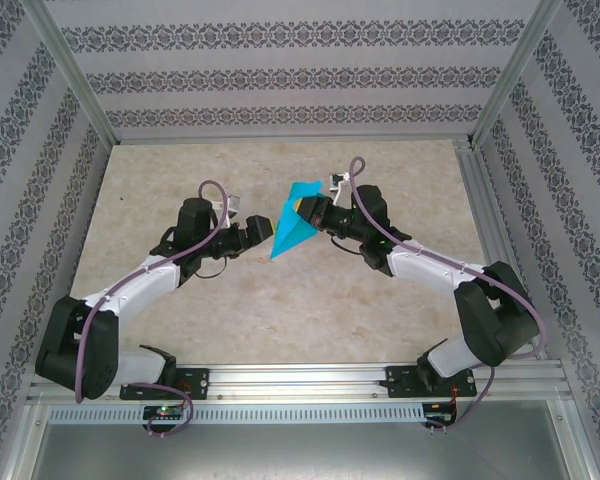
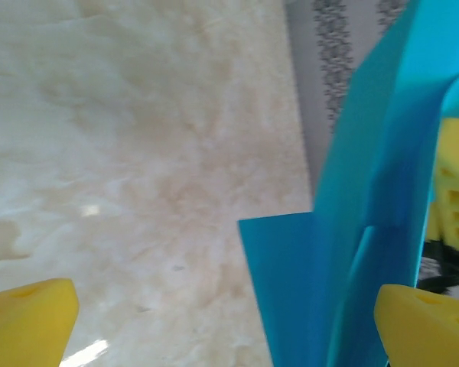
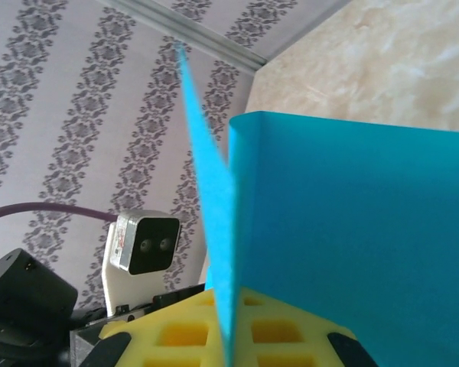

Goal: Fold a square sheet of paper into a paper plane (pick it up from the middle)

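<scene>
The turquoise sheet of paper (image 1: 288,225) is folded into a pointed dart shape and hangs above the table's middle, its sharp tip pointing down toward the near left. My right gripper (image 1: 310,211) is shut on its upper part. In the right wrist view the yellow pads (image 3: 176,336) pinch a folded edge of the paper (image 3: 352,229), and a flap stands out to the right. My left gripper (image 1: 261,229) is just left of the paper and open. In the left wrist view its yellow fingertips (image 2: 27,321) stand wide apart, with the paper (image 2: 344,260) next to the right one.
The beige marbled tabletop (image 1: 280,300) lies below both arms. Patterned walls and aluminium frame posts (image 1: 75,75) close in the sides and back. The left arm's wrist camera (image 3: 144,243) faces my right gripper at close range.
</scene>
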`<action>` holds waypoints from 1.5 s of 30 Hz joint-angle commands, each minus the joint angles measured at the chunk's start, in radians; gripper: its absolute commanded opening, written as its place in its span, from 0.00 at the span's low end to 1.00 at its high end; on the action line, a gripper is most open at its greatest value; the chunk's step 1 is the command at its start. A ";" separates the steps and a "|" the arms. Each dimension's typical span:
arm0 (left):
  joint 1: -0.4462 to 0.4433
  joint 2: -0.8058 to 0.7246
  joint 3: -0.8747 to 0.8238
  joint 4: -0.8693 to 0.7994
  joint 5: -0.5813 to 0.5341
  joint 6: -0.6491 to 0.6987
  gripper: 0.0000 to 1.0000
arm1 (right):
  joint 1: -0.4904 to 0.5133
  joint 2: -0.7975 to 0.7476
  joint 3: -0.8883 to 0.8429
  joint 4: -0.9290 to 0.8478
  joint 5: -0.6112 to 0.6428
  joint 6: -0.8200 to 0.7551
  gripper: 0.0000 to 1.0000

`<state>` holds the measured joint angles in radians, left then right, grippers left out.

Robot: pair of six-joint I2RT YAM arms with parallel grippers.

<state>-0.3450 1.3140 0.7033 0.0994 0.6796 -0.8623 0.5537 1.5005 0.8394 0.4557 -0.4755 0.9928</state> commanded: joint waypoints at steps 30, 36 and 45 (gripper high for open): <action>0.003 -0.095 -0.019 0.131 0.059 -0.082 1.00 | -0.008 0.035 0.069 -0.001 -0.096 0.014 0.10; -0.032 -0.039 -0.011 0.222 0.141 -0.106 1.00 | -0.005 0.055 0.069 0.084 -0.135 0.083 0.10; -0.042 -0.027 -0.009 0.327 0.114 -0.142 0.70 | -0.005 0.086 0.070 0.183 -0.209 0.206 0.11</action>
<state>-0.3801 1.2964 0.6796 0.3286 0.7990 -0.9890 0.5476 1.5764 0.8879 0.5636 -0.6437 1.1564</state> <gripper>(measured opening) 0.714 0.112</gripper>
